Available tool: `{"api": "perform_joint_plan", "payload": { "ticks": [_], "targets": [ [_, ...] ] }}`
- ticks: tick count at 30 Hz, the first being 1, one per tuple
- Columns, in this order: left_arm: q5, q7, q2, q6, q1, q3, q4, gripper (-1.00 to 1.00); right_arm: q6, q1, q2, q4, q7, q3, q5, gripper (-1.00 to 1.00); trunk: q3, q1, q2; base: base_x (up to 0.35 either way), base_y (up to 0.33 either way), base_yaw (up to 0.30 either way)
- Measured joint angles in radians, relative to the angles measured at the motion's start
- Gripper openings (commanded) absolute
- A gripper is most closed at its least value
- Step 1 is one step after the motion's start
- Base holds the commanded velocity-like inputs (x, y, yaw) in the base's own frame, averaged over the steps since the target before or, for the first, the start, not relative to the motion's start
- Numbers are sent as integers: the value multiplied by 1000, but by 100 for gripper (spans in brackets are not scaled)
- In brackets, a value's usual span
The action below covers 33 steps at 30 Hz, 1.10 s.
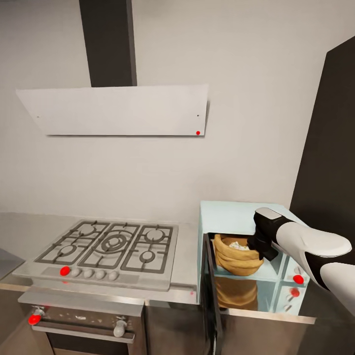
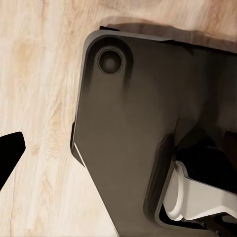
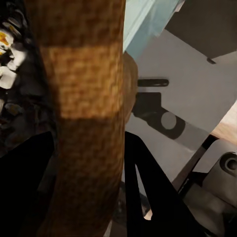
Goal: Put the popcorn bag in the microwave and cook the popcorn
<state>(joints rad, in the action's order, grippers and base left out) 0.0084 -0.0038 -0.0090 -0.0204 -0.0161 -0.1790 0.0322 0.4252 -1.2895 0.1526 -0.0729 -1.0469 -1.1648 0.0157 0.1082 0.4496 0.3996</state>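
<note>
The pale mint-blue microwave [image 1: 236,212] stands at the right end of the steel countertop [image 1: 187,256], its dark door [image 1: 211,296] swung open towards me. The mustard-tan popcorn bag [image 1: 239,261] sits inside the cavity, tilted, with pale popcorn [image 1: 239,245] showing in its mouth. My right gripper [image 1: 264,245] reaches in from the right and is shut on the bag's thick rolled rim. In the right wrist view that rim [image 3: 84,98] runs between the two dark fingers [image 3: 143,177]. My left gripper [image 2: 121,143] hangs low over the wooden floor, one dark finger [image 2: 10,155] at the frame's edge, jaws wide apart and empty.
A gas hob [image 1: 111,246] with a row of knobs is set into the countertop left of the microwave, above a built-in oven [image 1: 84,320]. A white range hood [image 1: 118,111] hangs overhead. A tall dark cabinet [image 1: 325,148] flanks the microwave on the right. My dark base [image 2: 133,128] lies under the left gripper.
</note>
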Motion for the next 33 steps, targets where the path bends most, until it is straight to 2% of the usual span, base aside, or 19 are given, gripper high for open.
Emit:
{"api": "perform_joint_plan", "payload": {
  "ticks": [8,9,25,31,33],
  "targets": [
    [0,0,0,0,0,0,0,100,1,0,0,0,0,0,0,-100,0,0,0,1,-1,0],
    [0,0,0,0,0,0,0,100,2,0,0,0,0,0,-1,100,0,0,0,0,0,0],
    [0,0,-1,0,0,1,0,100,2,0,0,0,0,0,0,100,1,0,0,0,0,0],
    [0,0,0,0,0,1,0,100,0,0,0,0,4,0,1,100,9,0,0,0,0,0],
    [0,0,0,0,0,1,0,100,0,0,0,0,24,0,1,100,12,0,0,0,0,0]
  ]
}}
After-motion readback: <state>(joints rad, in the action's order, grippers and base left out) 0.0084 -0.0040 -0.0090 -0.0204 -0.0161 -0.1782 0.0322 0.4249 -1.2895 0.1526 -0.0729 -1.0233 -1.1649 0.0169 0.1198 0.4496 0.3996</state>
